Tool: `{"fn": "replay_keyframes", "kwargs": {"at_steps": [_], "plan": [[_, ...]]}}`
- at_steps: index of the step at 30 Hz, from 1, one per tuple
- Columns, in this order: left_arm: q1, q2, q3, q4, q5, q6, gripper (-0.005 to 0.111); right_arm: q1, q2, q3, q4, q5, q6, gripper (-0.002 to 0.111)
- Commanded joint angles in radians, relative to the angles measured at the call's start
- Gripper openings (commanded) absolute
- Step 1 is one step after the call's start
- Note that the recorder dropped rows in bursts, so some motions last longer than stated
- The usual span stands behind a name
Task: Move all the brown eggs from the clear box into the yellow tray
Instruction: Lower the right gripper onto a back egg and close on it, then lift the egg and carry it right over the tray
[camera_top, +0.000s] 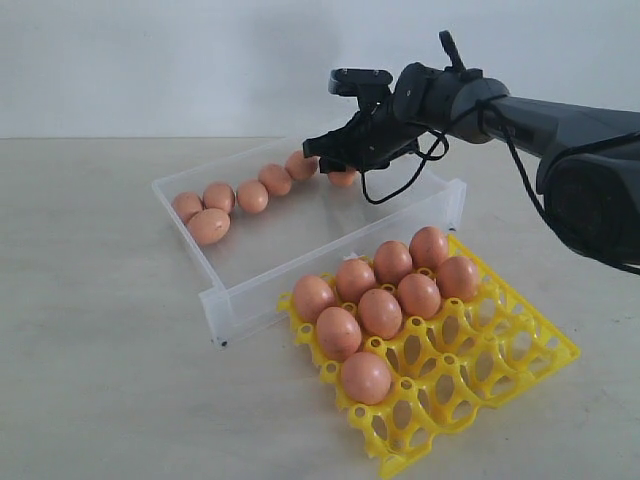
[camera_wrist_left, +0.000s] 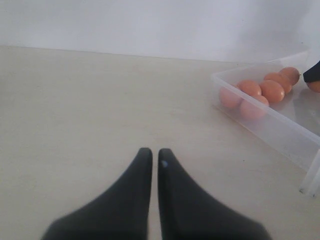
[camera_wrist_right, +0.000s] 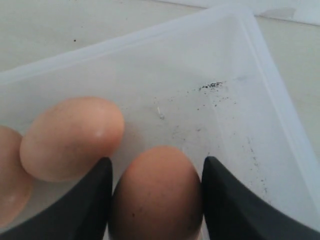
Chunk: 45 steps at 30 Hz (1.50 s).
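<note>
The clear box (camera_top: 222, 296) holds a row of several brown eggs (camera_top: 252, 196) along its far wall. At the row's right end, my right gripper (camera_top: 338, 165) reaches down into the box. In the right wrist view that gripper (camera_wrist_right: 158, 162) is shut on one brown egg (camera_wrist_right: 157, 195), with a finger pressed against each side. A paler egg (camera_wrist_right: 70, 137) lies right beside it. In front of the box, the yellow tray (camera_top: 500, 340) carries several eggs (camera_top: 380, 312) in its left cups. My left gripper (camera_wrist_left: 151, 152) is shut and empty over bare table, well away from the box (camera_wrist_left: 280, 127).
The tray's right and front cups (camera_top: 470, 375) stand open. The box floor (camera_wrist_right: 215, 115) near the held egg has dark specks on it. The box corner wall (camera_wrist_right: 250, 30) rises close beyond the egg. Pale table (camera_top: 90, 360) surrounds everything.
</note>
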Motion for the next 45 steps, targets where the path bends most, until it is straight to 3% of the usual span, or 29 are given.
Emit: {"fn": "replay_keyframes", "kwargs": {"at_steps": [1, 9, 13, 18, 25, 27, 33, 38, 45], "plan": [[0.003, -0.003, 0.003, -0.003, -0.004, -0.001, 0.004, 0.0, 0.039, 0.026, 0.016, 0.151, 0.041, 0.0], [0.003, -0.003, 0.003, -0.003, -0.004, -0.001, 0.004, 0.0, -0.041, 0.03, -0.001, 0.142, 0.041, 0.0], [0.003, -0.003, 0.003, -0.003, -0.004, -0.001, 0.004, 0.001, -0.135, 0.126, 0.001, 0.037, 0.061, 0.0], [0.003, -0.003, 0.003, -0.003, -0.004, -0.001, 0.004, 0.004, -0.304, 0.487, 0.016, -0.287, 0.045, 0.0], [0.003, -0.003, 0.003, -0.003, -0.004, -0.001, 0.004, 0.032, -0.521, 0.969, -0.003, -0.887, -0.061, 0.0], [0.003, -0.003, 0.003, -0.003, -0.004, -0.001, 0.004, 0.04, -0.559, 1.079, -0.075, -1.033, -0.009, 0.0], [0.003, -0.003, 0.003, -0.003, -0.004, -0.001, 0.004, 0.04, -0.664, 1.348, -0.581, -1.432, 0.441, 0.0], [0.003, -0.003, 0.003, -0.003, -0.004, -0.001, 0.004, 0.04, -0.671, 1.471, -0.604, -1.671, 0.65, 0.0], [0.003, -0.003, 0.003, -0.003, -0.004, -0.001, 0.004, 0.039, -0.671, 1.552, -0.738, -1.806, 0.745, 0.0]]}}
